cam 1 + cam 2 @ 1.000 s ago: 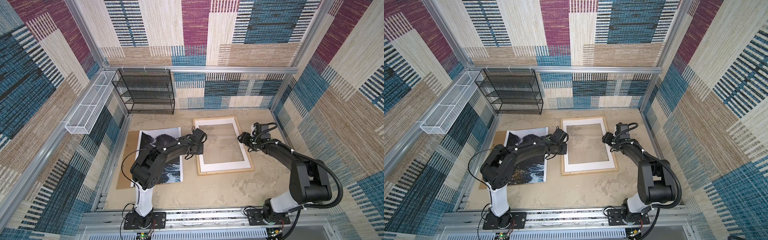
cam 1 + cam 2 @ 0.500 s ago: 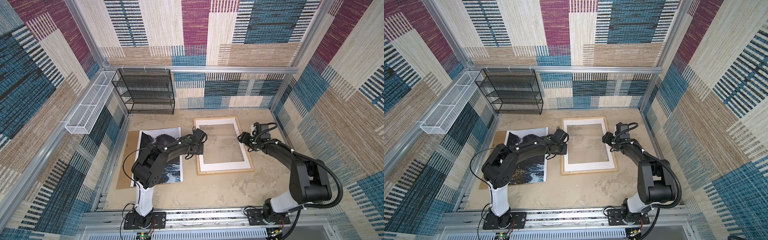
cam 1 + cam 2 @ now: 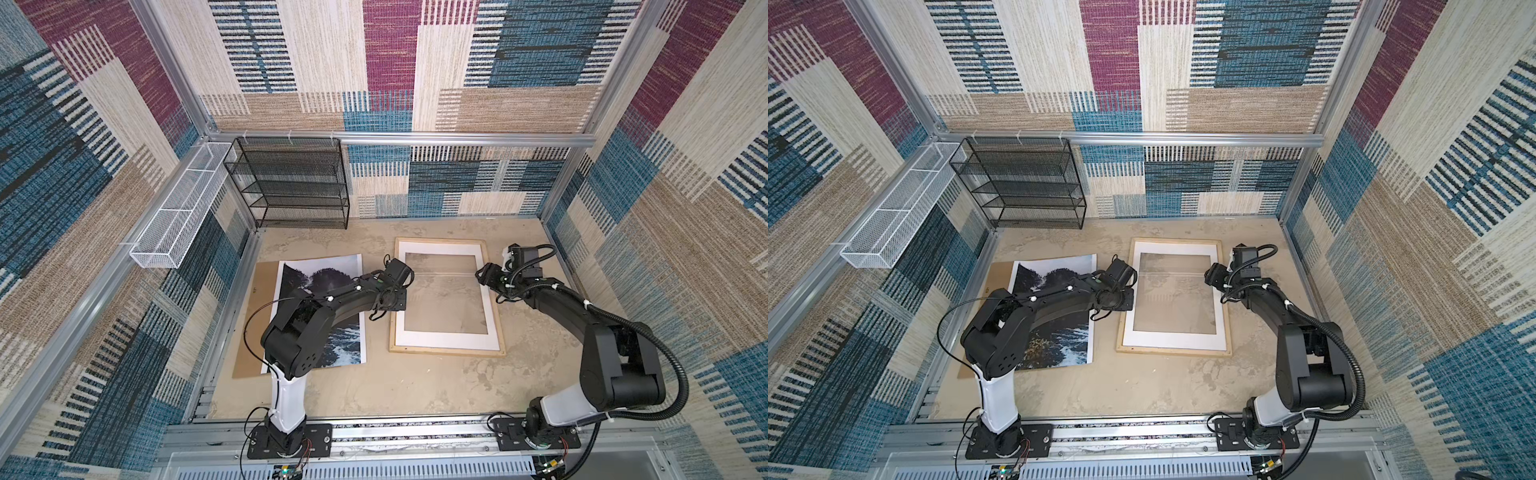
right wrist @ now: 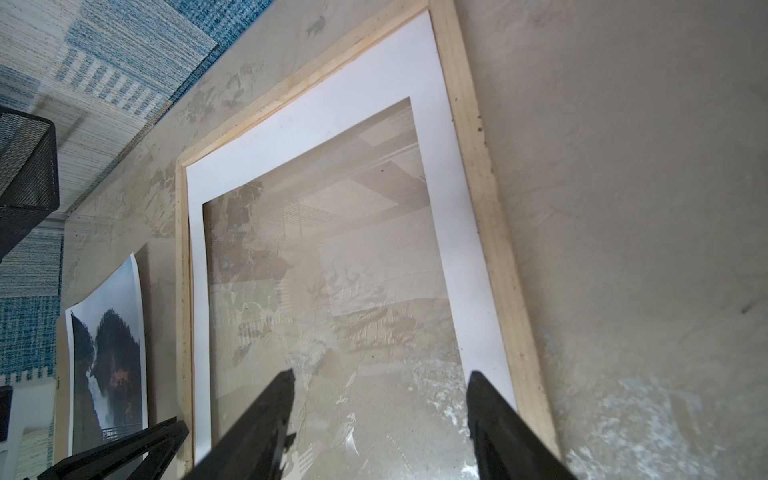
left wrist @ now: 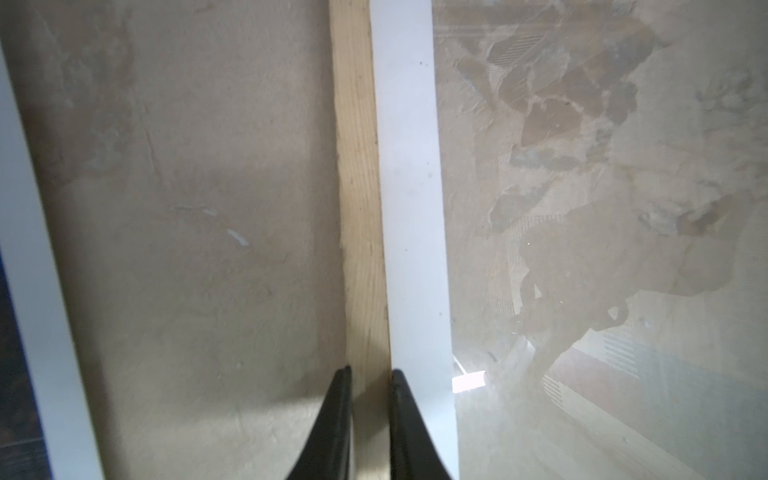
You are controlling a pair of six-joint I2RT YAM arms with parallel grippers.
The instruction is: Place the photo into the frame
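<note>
Jaws of the left gripper [image 5: 370, 374] pinch the left wooden bar of the frame [image 3: 446, 352]; the right gripper [image 4: 380, 378] hangs with jaws spread over the white mat [image 4: 457, 249]; the photo [image 3: 320, 270] lies face up on the brown backing sheet [image 3: 264, 299], just beside the frame; grip the bar firmly and level so nothing slides

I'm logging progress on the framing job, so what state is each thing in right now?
the frame: lying flat, no photo inside.
white mat: seated inside the frame.
the photo: flat, picture side up, outside the frame.
backing sheet: flat, partly under the photo.
left gripper: shut on the frame's bar nearest the photo.
right gripper: open, holding nothing.
</note>
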